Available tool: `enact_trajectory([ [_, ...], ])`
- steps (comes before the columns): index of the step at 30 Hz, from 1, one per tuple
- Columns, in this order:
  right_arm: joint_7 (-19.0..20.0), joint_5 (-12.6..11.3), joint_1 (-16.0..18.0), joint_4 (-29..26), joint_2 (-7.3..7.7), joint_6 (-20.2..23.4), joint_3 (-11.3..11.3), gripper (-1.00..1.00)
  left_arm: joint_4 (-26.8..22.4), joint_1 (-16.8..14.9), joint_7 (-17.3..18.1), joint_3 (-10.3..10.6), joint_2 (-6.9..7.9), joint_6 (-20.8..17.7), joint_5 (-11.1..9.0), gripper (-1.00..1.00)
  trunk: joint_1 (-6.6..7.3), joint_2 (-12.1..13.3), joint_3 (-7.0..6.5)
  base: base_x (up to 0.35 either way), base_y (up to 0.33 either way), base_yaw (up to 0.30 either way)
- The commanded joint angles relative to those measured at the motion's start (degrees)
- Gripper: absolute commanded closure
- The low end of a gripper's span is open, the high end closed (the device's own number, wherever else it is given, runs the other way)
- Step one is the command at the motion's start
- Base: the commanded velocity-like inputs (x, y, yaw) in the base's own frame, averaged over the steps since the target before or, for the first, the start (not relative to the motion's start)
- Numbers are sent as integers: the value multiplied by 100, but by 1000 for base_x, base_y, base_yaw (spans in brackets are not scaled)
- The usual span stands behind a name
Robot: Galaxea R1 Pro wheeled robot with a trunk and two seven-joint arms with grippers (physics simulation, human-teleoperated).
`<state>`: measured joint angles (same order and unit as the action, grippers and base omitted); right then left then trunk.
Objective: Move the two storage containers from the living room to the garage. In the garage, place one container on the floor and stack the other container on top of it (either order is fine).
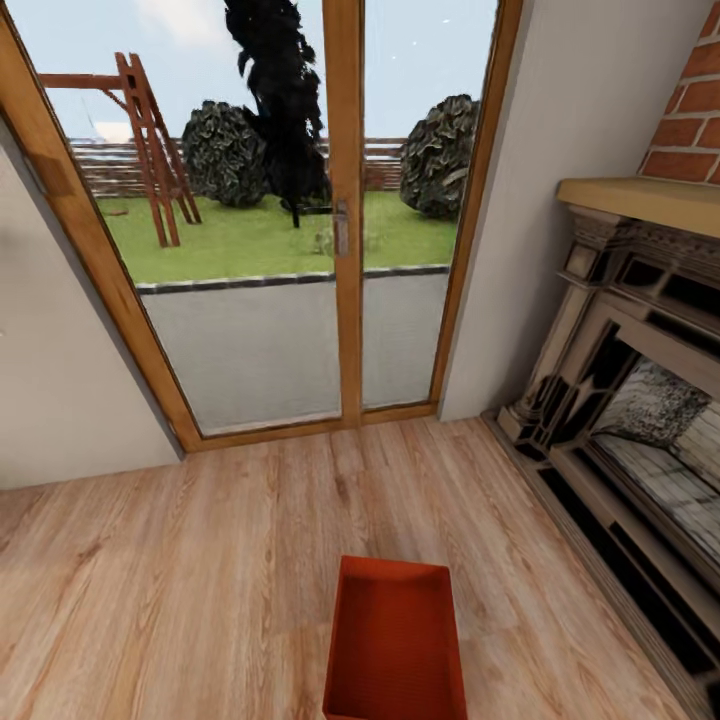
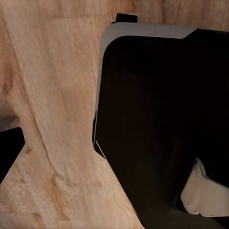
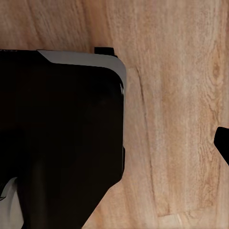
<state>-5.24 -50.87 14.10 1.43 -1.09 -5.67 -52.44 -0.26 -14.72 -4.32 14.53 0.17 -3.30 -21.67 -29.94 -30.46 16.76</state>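
Note:
One orange-red storage container [image 1: 395, 640] sits open-top on the light wood planks of the living room, low in the centre of the head view, its bottom end cut off by the picture's edge. It is empty inside. In the left wrist view a single dark fingertip [image 2: 9, 150] pokes in at the picture's edge over the planks. A similar dark fingertip [image 3: 223, 143] shows at the edge of the right wrist view. Neither finger touches anything, and I cannot judge how either pair of jaws stands.
A wood-framed glass door [image 1: 345, 230] with a garden behind it stands straight ahead. A brick fireplace [image 1: 640, 420] with a beige ornate surround lines the right side. My black, white-trimmed base [image 2: 157, 124] [image 3: 57, 133] takes up much of both wrist views.

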Motion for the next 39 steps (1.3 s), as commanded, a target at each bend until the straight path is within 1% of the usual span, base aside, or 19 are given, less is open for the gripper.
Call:
enact_trajectory([
  [1, -3, -45, 5, 15, -7, -22, -47, -100, -4, -4, -14, 49, 0, -22, -48, -100, -2, -7, 8, 16, 18, 0],
  [20, -20, -46, 5, 15, -14, -22, -47, -100, 0, -5, -10, 50, -8, -22, -48, -100, -2, -7, 8, 6, -2, -7],
  [29, -21, -46, 5, 15, -14, -22, -47, -100, 0, -5, -8, 50, -5, -22, -48, -100, -2, -7, 8, 138, -180, 0],
  [39, -15, -46, 5, 15, -14, -22, -47, -100, 0, -5, -8, 50, -8, -22, -48, -100, -2, -7, 8, 16, -18, 0],
])
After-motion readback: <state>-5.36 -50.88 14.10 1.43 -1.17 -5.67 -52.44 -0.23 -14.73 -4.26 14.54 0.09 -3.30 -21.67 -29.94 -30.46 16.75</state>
